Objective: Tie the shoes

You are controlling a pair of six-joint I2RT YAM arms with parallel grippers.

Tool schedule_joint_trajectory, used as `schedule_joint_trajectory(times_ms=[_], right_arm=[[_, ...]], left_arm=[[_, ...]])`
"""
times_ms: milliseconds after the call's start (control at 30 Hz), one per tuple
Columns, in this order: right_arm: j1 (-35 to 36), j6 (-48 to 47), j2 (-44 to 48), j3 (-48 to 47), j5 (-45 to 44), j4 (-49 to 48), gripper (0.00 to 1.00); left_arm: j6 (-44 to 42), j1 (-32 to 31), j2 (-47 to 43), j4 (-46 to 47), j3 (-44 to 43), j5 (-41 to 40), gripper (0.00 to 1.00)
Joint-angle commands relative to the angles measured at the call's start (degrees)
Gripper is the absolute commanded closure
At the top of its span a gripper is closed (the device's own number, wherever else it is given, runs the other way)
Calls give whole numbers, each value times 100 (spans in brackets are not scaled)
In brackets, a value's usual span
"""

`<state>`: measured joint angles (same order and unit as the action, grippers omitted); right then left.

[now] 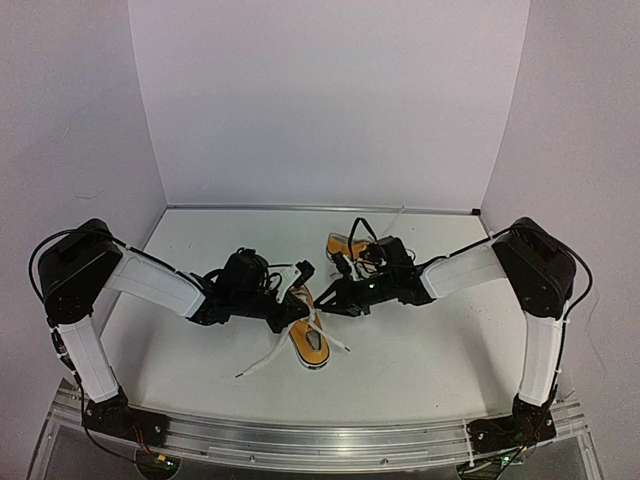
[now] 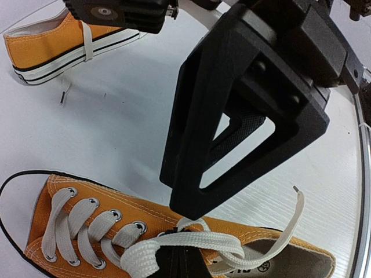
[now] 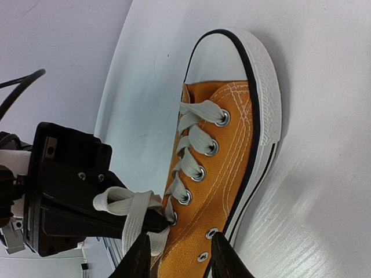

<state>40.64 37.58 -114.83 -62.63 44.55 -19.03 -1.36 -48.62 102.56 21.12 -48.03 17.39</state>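
top external view: the bench (image 1: 430,350) is closed by white walls (image 1: 320,100) at the back and on both sides, and ends in a metal rail (image 1: 320,440) at the near edge. bare surface lies to the left, to the right and in front of the near shoe (image 1: 310,340). the left arm (image 1: 150,283) and right arm (image 1: 465,270) fold inward from their bases, elbows out, and meet at mid-bench. the left pincer (image 1: 298,283) and right pincer (image 1: 335,297) are just beside each other over the near shoe, whose heel points at the rail. the far shoe (image 1: 345,245) lies towards the back, partly hidden by the right wrist and its cables (image 1: 365,228).

right wrist view: the right pincer's fingers (image 3: 139,260) stand apart, either side of the near shoe's upper by the top eyelets, and grip nothing. a white lace (image 3: 130,214) drapes over the tip of the left pincer, which meets the top eyelets; whether it is closed on the lace cannot be told.

left wrist view: one finger of the right pincer hangs just above the near shoe's opening, blocking the way across. a loose lace end trails over the shoe's heel.
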Motion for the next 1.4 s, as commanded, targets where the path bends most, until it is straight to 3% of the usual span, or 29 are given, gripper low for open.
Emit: schedule_joint_trajectory(times_ms=[0, 667, 1033, 1367], right_arm=[[87, 69, -92, -201, 142, -220, 67], [210, 223, -102, -163, 301, -426, 69], [243, 213, -225, -158, 319, -418, 99], [243, 179, -110, -100, 166, -409, 100]], left_arm=[[-59, 46, 12, -72, -18, 20, 100], [-68, 37, 36, -40, -36, 52, 100], [-102, 28, -53, -130, -42, 47, 100], [-149, 1, -458, -525, -35, 27, 90]])
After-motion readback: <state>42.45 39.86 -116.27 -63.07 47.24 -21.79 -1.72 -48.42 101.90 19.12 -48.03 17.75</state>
